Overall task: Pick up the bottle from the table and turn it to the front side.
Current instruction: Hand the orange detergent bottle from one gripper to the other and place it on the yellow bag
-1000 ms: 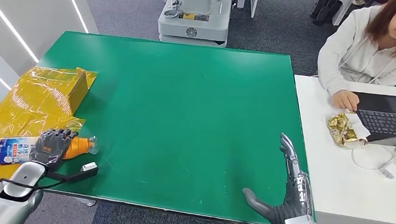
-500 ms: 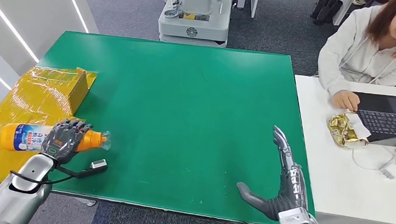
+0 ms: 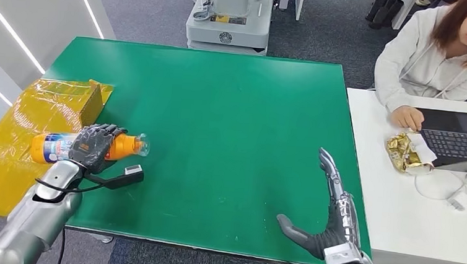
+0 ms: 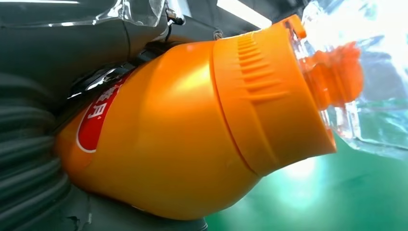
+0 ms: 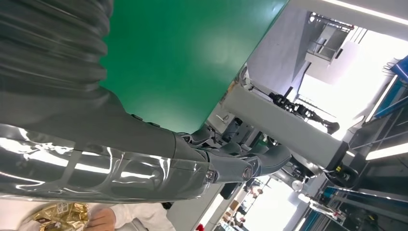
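My left hand [image 3: 91,146] wraps around bottle [image 3: 56,146] middle, lying sideways above table [image 3: 233,107] edge, cap beyond my fingers; such grip covers part of label. My right hand [image 3: 330,222] empty, fingers spread, waits well apart.

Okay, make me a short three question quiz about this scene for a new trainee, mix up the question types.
1. True or false: the left hand grips the orange bottle.
2. The right hand is: A) holding the bottle, B) open over the green table, C) typing on the laptop.
3. Fill in: the bottle's clear cap points toward the table's ______.

Key: 1 true; 2 B; 3 middle.
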`<state>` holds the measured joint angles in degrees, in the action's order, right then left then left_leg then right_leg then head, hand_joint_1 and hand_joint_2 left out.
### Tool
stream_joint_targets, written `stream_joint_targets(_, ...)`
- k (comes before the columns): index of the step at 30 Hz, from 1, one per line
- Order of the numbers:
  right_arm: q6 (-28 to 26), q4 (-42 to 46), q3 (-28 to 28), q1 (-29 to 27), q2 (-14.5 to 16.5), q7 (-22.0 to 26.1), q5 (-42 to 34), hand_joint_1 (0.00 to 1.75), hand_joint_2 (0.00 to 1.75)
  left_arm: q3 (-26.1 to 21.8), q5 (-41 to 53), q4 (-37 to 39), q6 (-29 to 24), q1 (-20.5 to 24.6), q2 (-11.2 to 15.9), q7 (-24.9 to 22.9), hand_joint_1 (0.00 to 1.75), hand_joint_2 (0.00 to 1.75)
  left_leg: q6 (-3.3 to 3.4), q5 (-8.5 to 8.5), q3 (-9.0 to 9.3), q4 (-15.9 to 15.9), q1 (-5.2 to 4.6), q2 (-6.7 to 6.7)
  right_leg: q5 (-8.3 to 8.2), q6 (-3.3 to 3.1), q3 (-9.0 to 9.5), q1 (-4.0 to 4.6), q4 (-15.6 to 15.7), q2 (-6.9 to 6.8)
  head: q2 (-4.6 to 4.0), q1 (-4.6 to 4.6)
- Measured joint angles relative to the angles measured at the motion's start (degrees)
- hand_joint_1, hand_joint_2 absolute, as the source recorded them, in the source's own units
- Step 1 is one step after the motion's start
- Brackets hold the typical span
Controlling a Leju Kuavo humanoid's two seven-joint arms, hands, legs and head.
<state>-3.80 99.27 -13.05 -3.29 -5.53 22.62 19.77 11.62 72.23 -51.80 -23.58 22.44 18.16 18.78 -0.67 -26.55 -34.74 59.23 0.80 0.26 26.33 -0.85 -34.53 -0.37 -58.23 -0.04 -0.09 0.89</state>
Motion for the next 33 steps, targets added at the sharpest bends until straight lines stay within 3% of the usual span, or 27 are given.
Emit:
stream_joint_targets(4,0.07,0.00,0.00,0.00,0.00,-0.39,0.15,0.00,1.75,0.11,-0.91,3.81,1.39,1.96,-0.12,-0.36,1.75,1.75,0.00,0.00,0.00,0.00,0.00,0.03,0.00,0.00,0.00,0.00,-0.01,0.03,0.00,0.01)
stream_joint_targets(7,0.20,-0.12,-0.02,0.03,0.00,-0.43,0.26,0.00,1.75,0.24,-0.51,5.68,1.49,2.38,-0.04,-1.48,0.69,1.75,0.00,0.00,-0.01,0.00,0.00,0.04,0.00,0.00,0.00,0.00,-0.01,0.03,0.00,0.01)
stream_joint_targets(8,0.25,-0.25,-0.04,0.06,0.00,-0.40,0.26,0.00,1.75,0.25,-0.40,6.23,1.47,2.41,0.02,-1.81,0.25,1.75,0.00,0.00,-0.01,0.00,0.00,0.04,0.00,0.00,0.00,0.00,-0.01,0.03,0.00,0.01)
stream_joint_targets(11,0.32,-0.75,-0.24,0.29,0.00,-0.26,0.15,0.00,1.75,0.25,0.00,7.56,1.25,2.42,0.22,-2.46,0.00,1.75,0.00,0.00,-0.01,0.00,0.00,0.02,0.00,0.00,0.00,0.00,0.00,0.03,0.00,0.01)
stream_joint_targets(33,0.00,-3.32,-1.40,2.21,0.00,-0.26,-0.47,0.00,1.75,0.27,-3.09,10.15,-0.81,3.32,-0.86,0.13,0.00,1.75,0.00,0.00,-0.01,0.00,-0.01,0.01,0.00,0.00,0.01,0.00,-0.01,0.01,0.00,0.01)
